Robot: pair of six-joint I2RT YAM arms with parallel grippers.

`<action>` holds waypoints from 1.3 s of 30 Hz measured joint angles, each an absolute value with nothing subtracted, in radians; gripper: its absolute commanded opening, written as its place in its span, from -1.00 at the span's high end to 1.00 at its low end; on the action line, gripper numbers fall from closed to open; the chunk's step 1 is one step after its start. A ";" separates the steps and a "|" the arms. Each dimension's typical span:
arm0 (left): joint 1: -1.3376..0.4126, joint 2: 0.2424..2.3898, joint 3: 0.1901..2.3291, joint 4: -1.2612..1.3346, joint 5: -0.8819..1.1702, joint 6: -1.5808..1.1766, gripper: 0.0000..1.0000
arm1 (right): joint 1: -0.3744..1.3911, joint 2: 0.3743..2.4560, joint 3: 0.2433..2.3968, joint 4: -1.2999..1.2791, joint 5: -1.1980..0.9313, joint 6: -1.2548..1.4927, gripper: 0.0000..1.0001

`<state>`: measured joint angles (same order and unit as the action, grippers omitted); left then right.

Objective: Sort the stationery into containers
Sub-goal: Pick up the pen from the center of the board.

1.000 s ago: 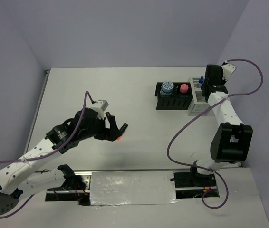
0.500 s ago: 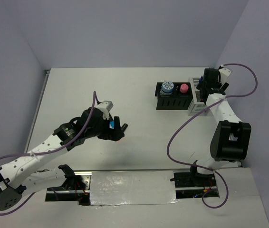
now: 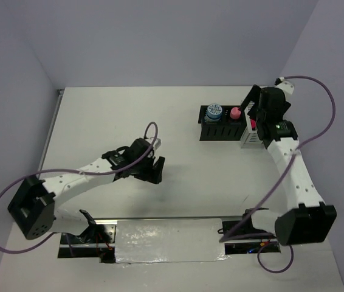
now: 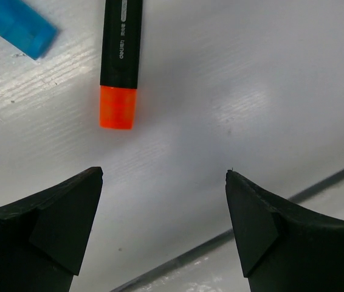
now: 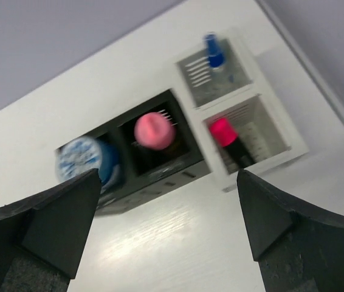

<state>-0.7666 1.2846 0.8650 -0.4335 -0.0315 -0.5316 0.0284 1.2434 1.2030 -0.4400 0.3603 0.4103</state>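
Note:
My left gripper (image 4: 163,182) hangs open just above the table, empty. Ahead of it lies a dark marker with an orange cap (image 4: 120,67), and a cyan cap (image 4: 20,30) shows at the upper left. In the top view the left gripper (image 3: 154,169) hides both markers. My right gripper (image 5: 169,182) is open and empty, raised in front of the containers. The black organiser (image 5: 154,182) holds a blue-white tape roll (image 5: 87,161) and a pink tube (image 5: 155,131). The white slatted box (image 5: 269,161) holds a blue-capped marker (image 5: 213,52) and a pink-capped marker (image 5: 227,137).
The organiser (image 3: 220,135) and white box (image 3: 249,141) stand side by side at the table's back right, close to the right wall. A dark seam (image 4: 318,185) marking the table's near edge runs just beyond my left fingertips.
The right gripper opened and drew back from the white box, leaving the pink-capped marker inside. The left arm dropped low over the orange-capped and cyan-capped markers.

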 measured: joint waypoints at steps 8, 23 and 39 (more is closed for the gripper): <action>-0.746 1.551 0.920 -0.410 -0.067 -0.469 -0.87 | 0.102 0.965 1.180 -0.558 0.186 0.394 -0.99; -0.712 1.686 0.966 -0.298 -0.093 -0.426 0.67 | 0.104 0.795 1.137 -0.714 0.067 0.366 -0.99; -0.788 1.441 0.862 -0.282 -0.105 -0.478 1.00 | 0.137 0.795 0.827 -0.476 -0.300 0.573 -0.99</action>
<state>-0.7883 1.4414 0.8619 -0.2817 -0.1051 -0.4778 0.1371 0.7948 0.8272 -0.4755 -0.3000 0.5732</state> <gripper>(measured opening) 0.366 0.995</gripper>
